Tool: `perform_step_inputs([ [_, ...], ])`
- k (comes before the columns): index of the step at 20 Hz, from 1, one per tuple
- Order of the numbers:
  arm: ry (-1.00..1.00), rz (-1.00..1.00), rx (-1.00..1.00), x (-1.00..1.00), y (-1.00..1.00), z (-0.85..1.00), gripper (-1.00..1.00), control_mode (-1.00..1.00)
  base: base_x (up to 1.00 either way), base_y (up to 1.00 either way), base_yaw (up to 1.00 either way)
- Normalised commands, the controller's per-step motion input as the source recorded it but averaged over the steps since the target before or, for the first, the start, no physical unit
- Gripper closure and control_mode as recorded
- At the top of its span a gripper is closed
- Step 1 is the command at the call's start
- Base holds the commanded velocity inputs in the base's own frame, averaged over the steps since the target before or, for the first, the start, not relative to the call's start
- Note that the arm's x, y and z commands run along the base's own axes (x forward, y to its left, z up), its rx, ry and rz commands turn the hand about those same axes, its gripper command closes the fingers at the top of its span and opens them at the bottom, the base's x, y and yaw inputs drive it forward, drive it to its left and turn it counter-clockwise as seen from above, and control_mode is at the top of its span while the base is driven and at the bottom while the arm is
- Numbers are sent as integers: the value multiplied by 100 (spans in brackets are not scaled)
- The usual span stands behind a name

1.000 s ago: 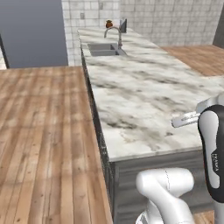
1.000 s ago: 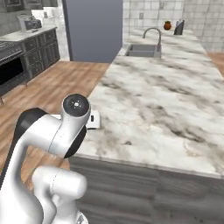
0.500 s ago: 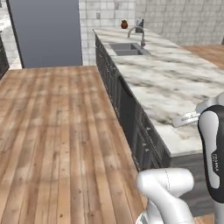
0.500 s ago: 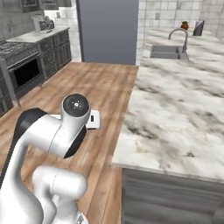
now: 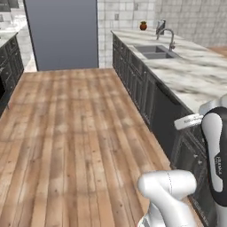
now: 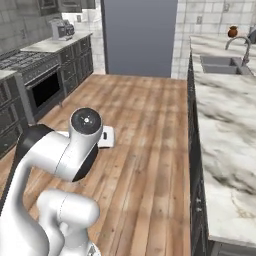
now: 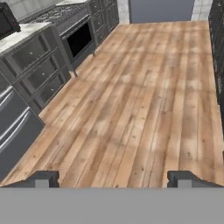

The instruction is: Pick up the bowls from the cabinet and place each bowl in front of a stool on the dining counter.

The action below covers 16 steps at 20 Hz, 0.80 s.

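Notably, spread empty hand (image 7: 113,178) faces wood floor (image 7: 144,105); base views add sink (image 5: 156,51).

Floor (image 5: 80,133): warm brown wood planks with darker grain streaks. Bench (image 6: 225,145): white marble, grey-brown veining, over dark grey drawer fronts (image 5: 146,95). Sink (image 5: 155,52): grey, with silver tap (image 5: 167,35). Wall tiles (image 5: 128,13): pale grey-white. Tall panel (image 5: 62,33): flat slate blue-grey. Oven (image 7: 81,41): black door.
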Motion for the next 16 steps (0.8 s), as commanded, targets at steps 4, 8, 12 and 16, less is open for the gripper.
perform_step_inputs([
  [4, 0, 0, 0, 0, 0, 0, -100, 100, 100, 100, 0],
  [8, 0, 0, 0, 0, 0, 0, -100, 100, 100, 100, 0],
  [12, 0, 0, 0, 0, 0, 0, -100, 100, 100, 68, 0],
  [16, 0, 0, 0, 0, 0, 0, -100, 100, 100, 14, -6],
])
